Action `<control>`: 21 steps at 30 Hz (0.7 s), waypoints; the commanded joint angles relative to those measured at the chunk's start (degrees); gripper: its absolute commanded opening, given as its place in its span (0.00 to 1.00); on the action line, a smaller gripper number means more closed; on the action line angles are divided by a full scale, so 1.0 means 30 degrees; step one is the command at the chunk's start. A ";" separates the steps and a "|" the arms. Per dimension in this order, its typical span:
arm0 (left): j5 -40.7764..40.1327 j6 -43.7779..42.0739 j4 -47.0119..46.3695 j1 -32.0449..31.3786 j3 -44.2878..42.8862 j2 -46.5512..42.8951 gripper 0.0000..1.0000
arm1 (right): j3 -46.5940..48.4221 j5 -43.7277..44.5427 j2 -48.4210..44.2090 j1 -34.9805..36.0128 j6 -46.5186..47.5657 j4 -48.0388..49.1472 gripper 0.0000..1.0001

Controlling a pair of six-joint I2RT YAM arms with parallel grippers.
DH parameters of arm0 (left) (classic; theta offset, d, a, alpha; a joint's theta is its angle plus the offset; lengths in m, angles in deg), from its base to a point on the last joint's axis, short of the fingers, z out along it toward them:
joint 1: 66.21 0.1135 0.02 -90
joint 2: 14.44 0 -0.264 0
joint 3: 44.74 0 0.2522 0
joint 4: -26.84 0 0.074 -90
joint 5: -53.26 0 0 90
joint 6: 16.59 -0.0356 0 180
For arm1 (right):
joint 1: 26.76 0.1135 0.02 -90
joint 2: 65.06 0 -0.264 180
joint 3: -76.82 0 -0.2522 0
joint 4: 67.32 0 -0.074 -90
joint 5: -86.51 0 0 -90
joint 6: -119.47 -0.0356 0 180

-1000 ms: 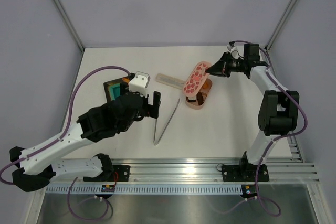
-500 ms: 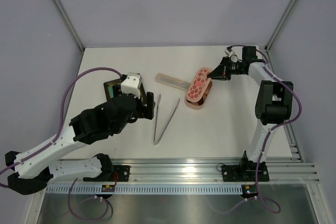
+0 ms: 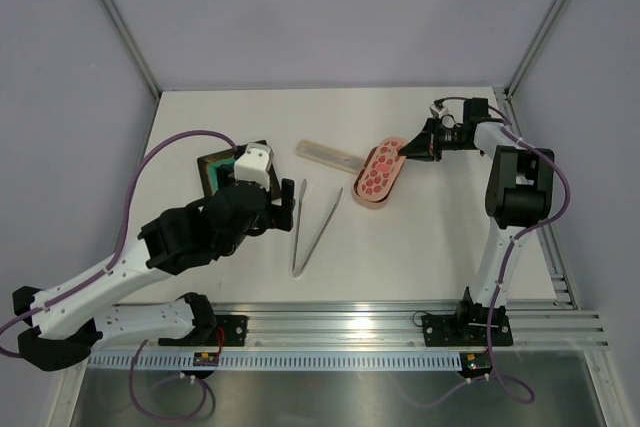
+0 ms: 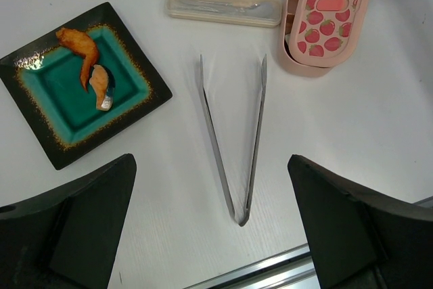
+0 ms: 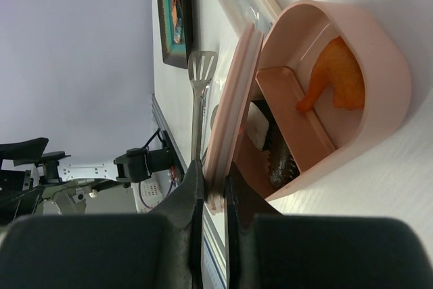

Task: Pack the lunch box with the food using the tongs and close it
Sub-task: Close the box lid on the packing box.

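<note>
You see the salmon-pink oval plastic lunch box (image 5: 369, 65) on the white table (image 4: 379, 133). In it are an orange food piece (image 5: 335, 76) and a dark brown piece (image 5: 277, 160), in separate compartments. Your right gripper (image 5: 211, 191) is clamped on the edge of the pink red-spotted oval lid (image 5: 233, 99), which stands tilted over the box. The dark square tray with teal mat (image 4: 81, 109) carries two orange pieces (image 4: 84, 49). The long silvery metal tongs (image 4: 233, 140) lie between tray and box, arms apart, pinching nothing. Your left gripper (image 4: 210, 167) hovers over them, jaws wide.

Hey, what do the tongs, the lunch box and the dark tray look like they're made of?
Tongs: likely steel; thin silvery arms with a sheen.
Lunch box and lid: probably plastic; smooth matte pink moulded walls.
Tray: perhaps glazed ceramic; glossy dark rim, speckled brown around teal; could be plastic.
</note>
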 commanded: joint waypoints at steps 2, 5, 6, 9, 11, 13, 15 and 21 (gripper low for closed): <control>-0.0435 0.0505 -0.0485 0.0092 -0.0011 0.0040 0.99 | 0.0304 -0.1066 0.0296 -0.0057 0.0046 0.0637 0.00; -0.0406 0.0623 -0.0455 0.0092 0.0106 0.0040 0.99 | 0.0216 -0.0979 0.0560 -0.0174 0.0046 0.0637 0.00; -0.0377 0.0652 -0.0456 0.0092 0.0135 0.0040 0.99 | 0.0187 -0.0892 0.0648 -0.0261 0.0046 0.0608 0.00; -0.0289 0.0769 -0.0514 0.0092 0.0253 0.0011 0.99 | 0.0128 -0.0657 0.0883 -0.0408 -0.0013 0.0521 0.13; -0.0230 0.0798 -0.0543 0.0092 0.0312 0.0011 0.99 | 0.0215 -0.0072 0.0912 -0.0409 0.0162 0.0083 0.19; -0.0230 0.0828 -0.0515 0.0092 0.0370 0.0011 0.99 | 0.0391 0.0482 0.0883 -0.0409 0.0309 -0.0414 0.30; -0.0201 0.0857 -0.0514 0.0092 0.0399 -0.0048 0.99 | 0.0450 0.0924 0.0649 -0.0409 0.0456 -0.0738 0.39; -0.0142 0.0974 -0.0573 0.0092 0.0634 -0.0165 0.99 | 0.0713 0.2915 -0.0170 -0.0409 0.0368 -0.1704 0.64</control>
